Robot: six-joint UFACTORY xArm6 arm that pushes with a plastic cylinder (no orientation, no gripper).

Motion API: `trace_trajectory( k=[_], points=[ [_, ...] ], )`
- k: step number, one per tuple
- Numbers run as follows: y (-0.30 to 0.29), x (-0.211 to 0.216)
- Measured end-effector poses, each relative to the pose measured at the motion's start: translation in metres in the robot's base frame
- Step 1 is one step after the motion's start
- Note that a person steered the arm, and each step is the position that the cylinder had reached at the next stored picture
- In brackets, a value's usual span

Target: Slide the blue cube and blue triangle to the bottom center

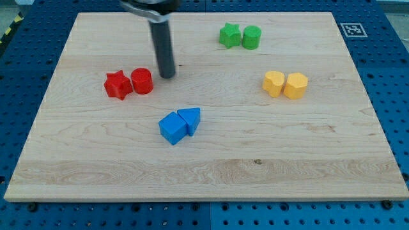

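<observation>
Blue cube [171, 128] and blue triangle [190, 119] lay touching each other near the middle of the wooden board [211, 172], with the cube on the view's left of the pair. Both sat toward the view's bottom from my tip [167, 76], the cube almost straight below it and the triangle slightly to the view's right, with bare board between tip and blocks.

Listed from the view's left to right, the layout was as follows. A red star-shaped block [117, 85] sat furthest left, touching a red cylinder [142, 81]. My tip stood just beside the red cylinder on its right, and contact could not be confirmed. The rod carried no fingers, so no finger opening applied; the tip rested on the board and held nothing. Further right and toward the view's top, a green star-shaped block [229, 35] touched a green cylinder [251, 37], both well apart from the tip. At the far right, two yellow blocks, a rounded one [274, 83] and a hexagonal one [296, 85], sat side by side in contact.
</observation>
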State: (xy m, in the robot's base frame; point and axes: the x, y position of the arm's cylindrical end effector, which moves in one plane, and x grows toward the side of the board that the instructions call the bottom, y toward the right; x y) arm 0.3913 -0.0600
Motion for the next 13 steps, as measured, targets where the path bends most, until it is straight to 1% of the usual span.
trace_trajectory(
  k=[1, 2, 3, 4, 5, 6, 7, 8, 9, 10, 11, 12, 13],
  points=[
    [0.011, 0.026],
    [0.005, 0.048],
    [-0.012, 0.066],
    [-0.046, 0.067],
    [-0.063, 0.077],
    [-0.04, 0.104],
    [0.008, 0.121],
    [0.042, 0.141],
    [0.054, 0.16],
    [0.037, 0.159],
    [-0.008, 0.14],
    [-0.015, 0.112],
    [0.015, 0.089]
  ],
)
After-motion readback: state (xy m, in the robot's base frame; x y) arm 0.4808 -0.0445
